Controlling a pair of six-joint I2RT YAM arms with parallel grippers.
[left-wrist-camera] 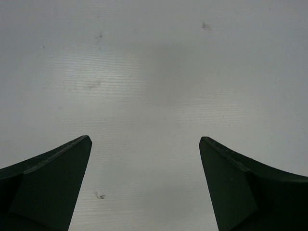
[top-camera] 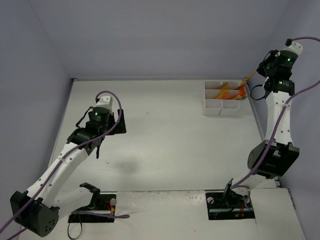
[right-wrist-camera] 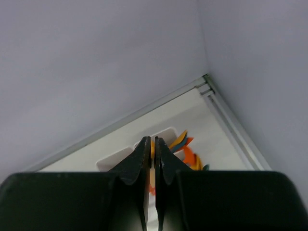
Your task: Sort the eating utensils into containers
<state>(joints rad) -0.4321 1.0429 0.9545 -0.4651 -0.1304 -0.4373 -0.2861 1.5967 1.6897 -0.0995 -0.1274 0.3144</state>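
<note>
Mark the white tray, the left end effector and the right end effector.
white tray (top-camera: 222, 111), top external view, near wall.
left end effector (left-wrist-camera: 144, 138), left wrist view, midway between open fingertips.
right end effector (right-wrist-camera: 153, 140), right wrist view, between shut fingertips.

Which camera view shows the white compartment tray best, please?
The top external view: the tray shows from above, at the far right, with utensils at its rear. The right wrist view catches only a sliver behind its shut end effector; the left wrist view shows none of it.
</note>
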